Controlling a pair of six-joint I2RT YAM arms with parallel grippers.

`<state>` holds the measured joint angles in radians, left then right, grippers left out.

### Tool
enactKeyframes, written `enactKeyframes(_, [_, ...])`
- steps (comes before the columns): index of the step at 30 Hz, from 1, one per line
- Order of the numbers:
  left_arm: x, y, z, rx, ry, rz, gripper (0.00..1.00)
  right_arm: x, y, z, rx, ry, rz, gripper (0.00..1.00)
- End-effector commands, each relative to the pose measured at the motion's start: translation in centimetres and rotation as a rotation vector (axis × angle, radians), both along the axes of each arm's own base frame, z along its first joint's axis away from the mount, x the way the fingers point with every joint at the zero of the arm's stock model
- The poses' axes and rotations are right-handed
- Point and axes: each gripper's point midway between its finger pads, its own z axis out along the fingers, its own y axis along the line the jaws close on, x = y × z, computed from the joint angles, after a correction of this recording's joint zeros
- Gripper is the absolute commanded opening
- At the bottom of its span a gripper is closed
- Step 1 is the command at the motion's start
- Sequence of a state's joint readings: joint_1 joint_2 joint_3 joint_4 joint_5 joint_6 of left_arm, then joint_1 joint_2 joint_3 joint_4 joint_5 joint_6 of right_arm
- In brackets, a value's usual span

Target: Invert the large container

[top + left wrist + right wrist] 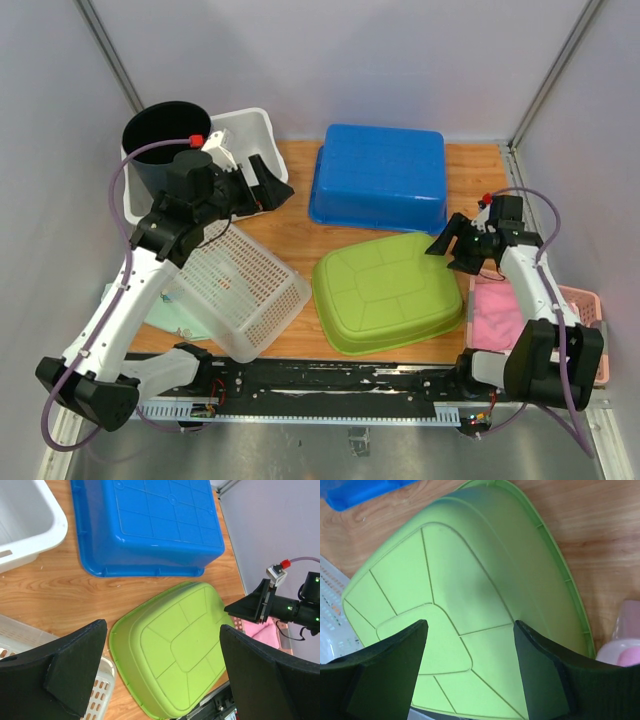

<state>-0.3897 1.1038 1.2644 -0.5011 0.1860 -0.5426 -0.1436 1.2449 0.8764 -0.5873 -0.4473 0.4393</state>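
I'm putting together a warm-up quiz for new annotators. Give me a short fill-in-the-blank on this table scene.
1. The green container lies with its ribbed bottom facing ____.
2. The upturned container behind it is ____ in colour.
3. The right gripper hangs beside the green container with its jaws ____, holding nothing.
4. The round bucket in the far left corner is ____ in colour.

Missing words: up; blue; open; black

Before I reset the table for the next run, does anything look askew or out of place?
The white perforated plastic basket sits skewed at front left, its near corner overhanging the wooden tabletop. The green plastic tub and blue plastic tub lie bottom-up, nothing spilled.
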Motion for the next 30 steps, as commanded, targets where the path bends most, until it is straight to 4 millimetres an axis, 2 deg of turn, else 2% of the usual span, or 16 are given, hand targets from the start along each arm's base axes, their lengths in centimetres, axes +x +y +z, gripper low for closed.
enactKeyframes(1, [-0.1,-0.5,0.3,-0.014,-0.023,-0.019,0.99,-2.6,2.9,-1.2,0.031,0.025,0.112,0.71])
enactKeyframes(3, [0.1,-0.8,-0.2,-0.014,-0.01,-0.025,0.99,-3.7,4.5,-1.5,0.066,0.038,0.144,0.71])
enactKeyframes(4, [0.3,-1.3,-0.5,-0.013,-0.006,-0.036,0.99,-5.0,6.5,-1.5,0.101,0.051,0.195,0.71])
enactKeyframes(6, [0.5,-1.9,-0.7,-0.011,-0.005,-0.049,0.99,-5.8,7.7,-0.8,0.116,0.052,0.231,0.71])
enactKeyframes(8, [0.8,-2.6,-1.0,-0.004,0.002,-0.063,0.99,-5.7,7.5,0.5,0.098,0.031,0.224,0.7])
enactKeyframes(10, [1.2,-3.4,-1.4,0.006,0.005,-0.077,0.99,-4.9,5.5,1.9,-0.02,-0.005,0.161,0.7])
enactKeyframes(14, [3.0,-5.0,-2.4,0.051,0.007,-0.089,0.99,-0.9,0.4,4.9,-0.251,-0.149,-0.076,0.7])
enactKeyframes(16, [4.5,-5.4,-3.0,0.073,0.022,-0.072,0.99,1.5,-0.9,6.3,-0.255,-0.191,-0.162,0.7])
enactKeyframes(19, [6.9,-5.7,-4.4,0.106,0.052,-0.019,0.99,4.7,-2.0,7.1,-0.21,-0.188,-0.25,0.69])
enactKeyframes(23, [10.1,-6.6,-6.1,0.119,0.073,0.027,0.99,9.1,-2.9,7.3,-0.172,-0.162,-0.32,0.67])
enactKeyframes(27, [13.0,-7.8,-7.4,0.135,0.075,0.039,0.99,13.4,-2.0,7.8,-0.093,-0.172,-0.311,0.66])
enactKeyframes(30, [14.8,-8.5,-8.9,0.159,0.09,0.04,0.99,15.6,-1.5,7.2,-0.05,-0.151,-0.314,0.65])
